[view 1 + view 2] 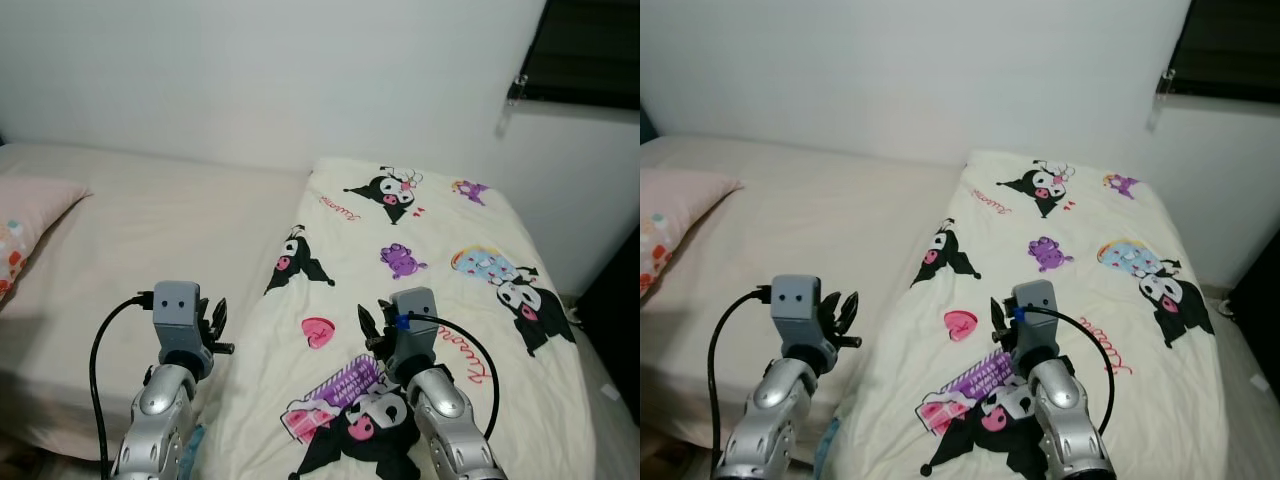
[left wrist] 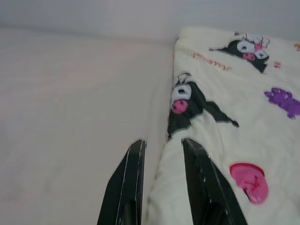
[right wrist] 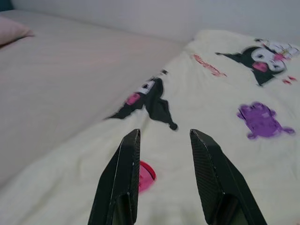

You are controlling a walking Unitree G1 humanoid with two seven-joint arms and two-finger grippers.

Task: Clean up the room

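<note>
A cream blanket printed with black cartoon figures, a purple creature and a pink heart lies spread over the right half of the bed. The bare beige sheet covers the left half. My left gripper is held up near the bed's front, at the blanket's left edge. It is open with nothing between its fingers. My right gripper hovers over the blanket just right of the pink heart. It is open too, and holds nothing.
A pink pillow lies at the bed's far left. A white wall runs behind the bed, with a dark window at the upper right. A dark piece of furniture stands beside the bed's right side.
</note>
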